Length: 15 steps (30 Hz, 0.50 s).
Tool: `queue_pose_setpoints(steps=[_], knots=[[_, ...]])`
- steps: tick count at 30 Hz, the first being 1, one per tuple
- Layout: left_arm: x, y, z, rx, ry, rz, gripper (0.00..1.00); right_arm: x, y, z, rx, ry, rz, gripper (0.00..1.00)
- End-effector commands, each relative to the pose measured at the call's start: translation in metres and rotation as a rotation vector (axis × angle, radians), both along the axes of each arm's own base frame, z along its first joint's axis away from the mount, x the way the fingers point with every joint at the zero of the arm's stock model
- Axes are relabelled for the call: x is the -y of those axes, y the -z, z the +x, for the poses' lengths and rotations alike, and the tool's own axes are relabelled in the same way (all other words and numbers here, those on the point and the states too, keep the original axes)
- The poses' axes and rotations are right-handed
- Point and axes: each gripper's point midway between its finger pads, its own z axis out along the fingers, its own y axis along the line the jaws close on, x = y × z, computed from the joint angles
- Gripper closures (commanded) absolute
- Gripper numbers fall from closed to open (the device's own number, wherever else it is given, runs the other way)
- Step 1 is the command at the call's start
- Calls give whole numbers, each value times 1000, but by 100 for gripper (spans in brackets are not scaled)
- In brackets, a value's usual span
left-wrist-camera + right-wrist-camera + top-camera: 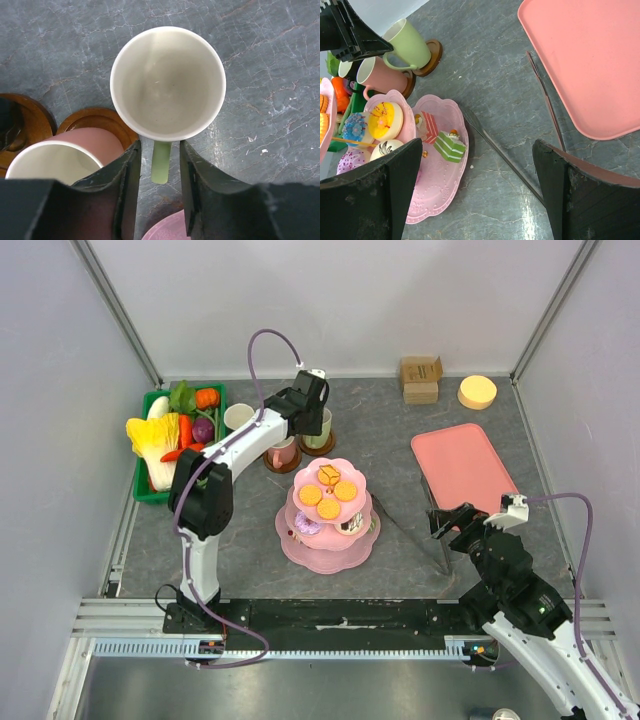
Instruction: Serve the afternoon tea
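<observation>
A pale green mug (167,82) stands upright on a brown saucer (436,53) behind the pink tiered stand (300,545). My left gripper (160,147) hangs over it, open, its jaws on either side of the green handle (161,162) with a gap on each side. Beside it a pink mug (92,145) sits on its own saucer (100,119), and a third mug (238,417) stands further left. The stand carries orange biscuits (327,497) on top and cake bits (449,145) on its bottom plate. My right gripper (477,150) is wide open over the metal tongs, right of the stand.
Metal tongs (500,150) lie between the stand and a flat pink tray (463,465). A green basket of toy vegetables (175,435) stands at the left. Cardboard boxes (420,378) and a yellow disc (478,392) sit by the back wall.
</observation>
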Motion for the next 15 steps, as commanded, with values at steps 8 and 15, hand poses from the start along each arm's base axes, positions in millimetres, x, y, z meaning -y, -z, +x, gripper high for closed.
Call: queue_pose_setpoints(steps=[8, 15], knots=[[7, -68, -1, 124, 13, -98, 49, 3, -26, -2, 73, 6, 44, 2], [7, -92, -14, 130, 17, -152, 35, 2, -29, -4, 90, -5, 55, 2]])
